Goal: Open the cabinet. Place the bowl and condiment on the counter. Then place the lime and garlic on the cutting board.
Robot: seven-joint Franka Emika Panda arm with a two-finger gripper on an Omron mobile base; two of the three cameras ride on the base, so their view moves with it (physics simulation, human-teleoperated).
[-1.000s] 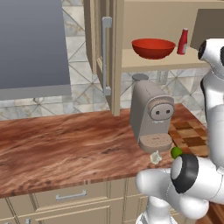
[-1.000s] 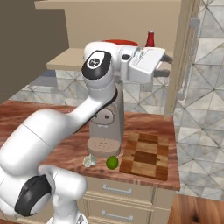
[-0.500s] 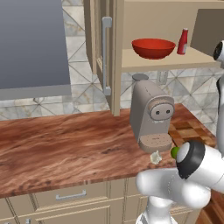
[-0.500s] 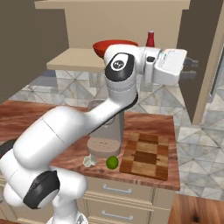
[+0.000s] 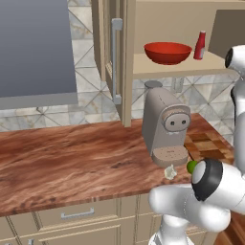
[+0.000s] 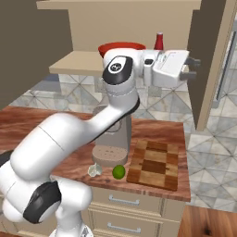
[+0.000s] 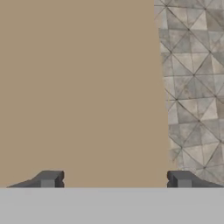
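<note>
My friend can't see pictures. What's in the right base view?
A white robot arm reaches up with its open gripper by the open cabinet, where a red bowl and bottle sit. Below, a garlic and lime lie beside a checkered board.

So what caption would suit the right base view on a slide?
White robot arm with its open gripper at the open cabinet door, red bowl still shelved.

Red bowl (image 5: pixel 167 52) and condiment (image 5: pixel 200 45) sit inside the open cabinet (image 5: pixel 115 57).
</note>
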